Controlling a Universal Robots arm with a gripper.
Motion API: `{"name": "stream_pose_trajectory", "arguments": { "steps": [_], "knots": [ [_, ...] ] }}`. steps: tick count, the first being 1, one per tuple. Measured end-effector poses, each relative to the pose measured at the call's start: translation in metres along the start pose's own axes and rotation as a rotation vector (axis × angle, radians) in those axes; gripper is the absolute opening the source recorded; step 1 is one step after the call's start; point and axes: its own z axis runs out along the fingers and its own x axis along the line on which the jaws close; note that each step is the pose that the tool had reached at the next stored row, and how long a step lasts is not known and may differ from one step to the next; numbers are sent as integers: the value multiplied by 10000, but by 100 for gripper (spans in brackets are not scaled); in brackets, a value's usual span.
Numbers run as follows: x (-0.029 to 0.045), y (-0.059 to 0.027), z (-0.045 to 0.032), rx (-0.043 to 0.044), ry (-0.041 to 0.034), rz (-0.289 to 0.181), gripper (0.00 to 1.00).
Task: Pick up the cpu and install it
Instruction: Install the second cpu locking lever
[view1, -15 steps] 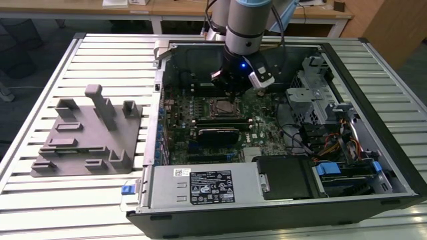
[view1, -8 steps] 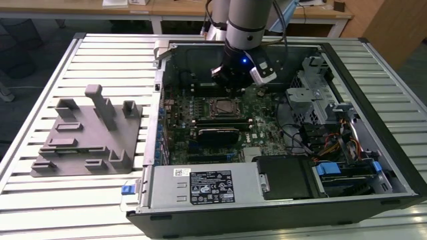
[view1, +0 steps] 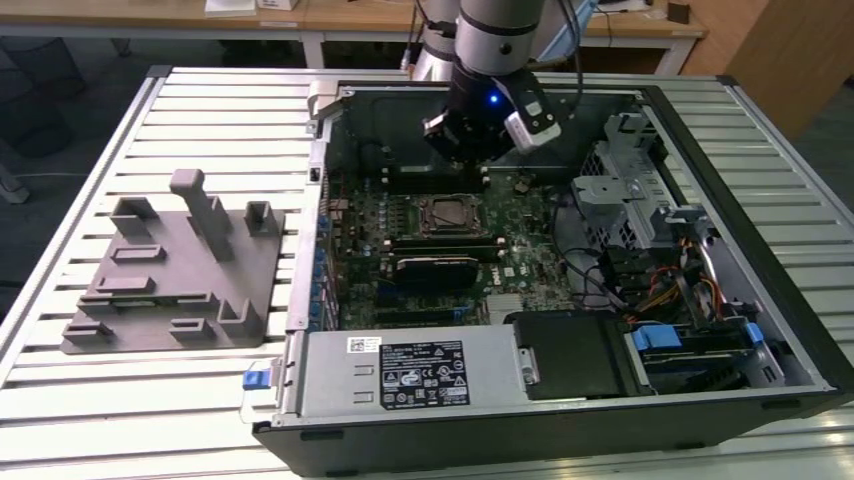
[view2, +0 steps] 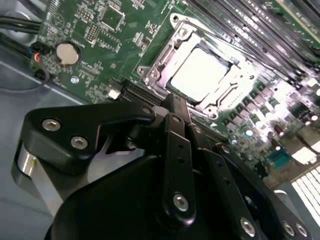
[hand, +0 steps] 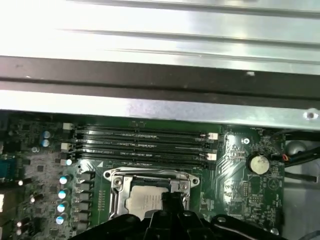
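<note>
Slatted metal worktop (view1: 200, 400) carried one open computer case (view1: 747, 330); inside, one cpu (view2: 202, 72) sat in its socket, beneath the pincer (view2: 175, 105), fingers together, empty.

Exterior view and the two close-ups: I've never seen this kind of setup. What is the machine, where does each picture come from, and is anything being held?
The machine is a single robot arm ending in a black claw. The exterior view comes from a camera off the arm, looking down on an opened computer case that lies on a slatted metal table. A grey plastic fixture sits on the table toward the exterior view's left. The other two pictures come from cameras riding near the arm's wrist, so the claw's black linkage appears in both. The claw hangs above the motherboard. The cpu, a pale silver square, lies in its socket frame, close in front of the claw's tip. The claw appears to hold nothing.
</note>
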Motion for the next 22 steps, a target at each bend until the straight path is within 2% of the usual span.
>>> {"name": "stream_pose_trajectory", "arguments": {
  "steps": [16, 17, 20, 21, 22],
  "knots": [
    [42, -359, -25, -32, -2, 2, 11],
    [43, -373, -26, -103, 5, 2, 11],
    [44, -389, -27, -558, 162, 6, 11],
    [44, -399, -27, -651, 191, 8, 11],
    [45, -411, -27, -664, 196, 8, 11]
  ]
}}
